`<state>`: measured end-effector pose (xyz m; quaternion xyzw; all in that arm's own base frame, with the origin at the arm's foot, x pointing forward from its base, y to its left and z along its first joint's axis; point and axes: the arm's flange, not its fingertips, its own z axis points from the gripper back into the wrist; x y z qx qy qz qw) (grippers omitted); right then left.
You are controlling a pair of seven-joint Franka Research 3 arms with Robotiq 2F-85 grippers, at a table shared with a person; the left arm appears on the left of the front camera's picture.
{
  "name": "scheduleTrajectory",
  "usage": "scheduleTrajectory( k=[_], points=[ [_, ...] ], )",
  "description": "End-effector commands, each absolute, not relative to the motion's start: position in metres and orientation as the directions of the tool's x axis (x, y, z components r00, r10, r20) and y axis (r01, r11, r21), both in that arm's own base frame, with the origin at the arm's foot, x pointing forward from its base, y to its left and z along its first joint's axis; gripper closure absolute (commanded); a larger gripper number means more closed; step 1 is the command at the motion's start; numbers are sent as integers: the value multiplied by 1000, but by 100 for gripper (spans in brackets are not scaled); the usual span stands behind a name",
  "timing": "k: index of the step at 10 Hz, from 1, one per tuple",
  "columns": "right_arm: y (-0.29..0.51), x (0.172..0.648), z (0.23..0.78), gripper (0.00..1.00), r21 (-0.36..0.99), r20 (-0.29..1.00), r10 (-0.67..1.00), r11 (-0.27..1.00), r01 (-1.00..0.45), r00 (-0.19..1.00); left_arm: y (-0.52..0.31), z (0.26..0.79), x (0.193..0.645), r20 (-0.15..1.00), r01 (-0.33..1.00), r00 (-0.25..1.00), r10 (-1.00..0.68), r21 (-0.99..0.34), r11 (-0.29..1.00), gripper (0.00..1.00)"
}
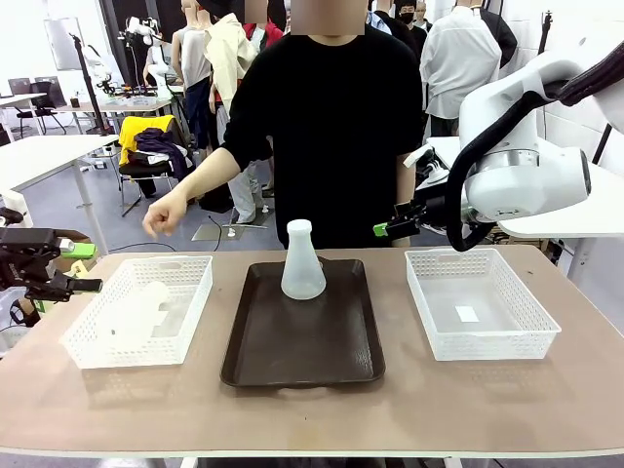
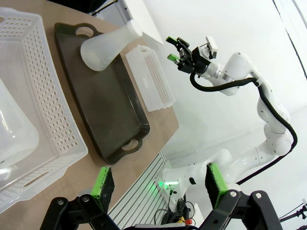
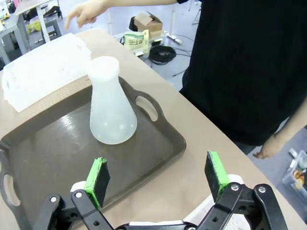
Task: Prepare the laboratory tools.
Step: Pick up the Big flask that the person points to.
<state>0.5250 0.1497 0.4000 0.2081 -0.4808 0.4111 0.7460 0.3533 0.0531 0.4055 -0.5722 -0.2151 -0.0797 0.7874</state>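
Note:
One frosted conical flask (image 1: 302, 261) (image 3: 110, 108) (image 2: 103, 47) stands upright at the far end of the dark brown tray (image 1: 302, 356) (image 3: 57, 148) (image 2: 103, 110). A second flask (image 1: 146, 304) (image 2: 12, 132) lies inside the left white mesh basket (image 1: 93, 353) (image 2: 53, 110). My left gripper (image 1: 83, 268) (image 2: 159, 187) is open and empty, hovering left of that basket. Above the table's far edge, between tray and right basket, my right gripper (image 1: 395, 222) (image 3: 156, 178) (image 2: 177, 50) is open and empty too, looking down at the standing flask.
The person stands at the far side, one hand (image 1: 164, 216) (image 3: 81, 14) raised above the left basket's far end. The right white mesh basket (image 1: 487, 346) (image 2: 153, 81) holds a small white slip (image 1: 467, 314). Bare tabletop runs along the near edge.

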Motion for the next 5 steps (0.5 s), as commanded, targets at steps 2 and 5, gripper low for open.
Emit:
scheduleTrajectory(
  k=[2, 5],
  points=[
    [150, 525, 401, 0, -84, 889, 412, 576, -813, 200, 53, 407, 353, 431, 374, 893, 132, -872, 316, 0],
    [150, 525, 401, 0, -84, 889, 412, 576, -813, 200, 53, 407, 353, 431, 374, 893, 132, -872, 316, 0]
  ],
)
